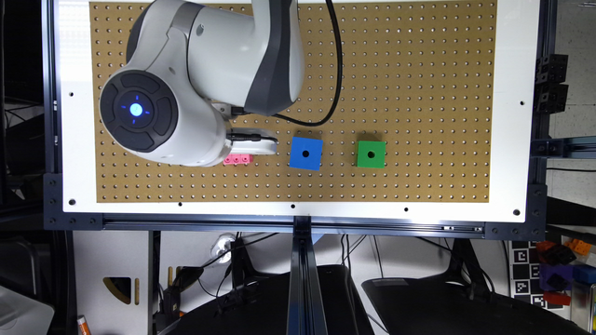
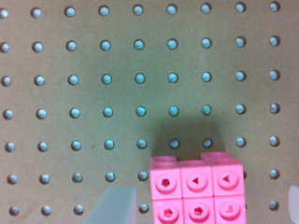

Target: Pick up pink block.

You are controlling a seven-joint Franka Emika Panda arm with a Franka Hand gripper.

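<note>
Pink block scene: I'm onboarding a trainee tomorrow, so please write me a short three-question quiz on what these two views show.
1. True or false: in the exterior view, the small pink studded plastic brick lies to the right of the green plastic cube with a centre hole.
2. Which thing sits between the pink brick and the green cube on the brown pegboard?
A. the blue plastic cube with a centre hole
B. a red ball
C. a yellow cup
3. Fill in: in the wrist view, the studs on the pink brick's top stand in two rows of ___.

Key: 1 false; 2 A; 3 three.
</note>
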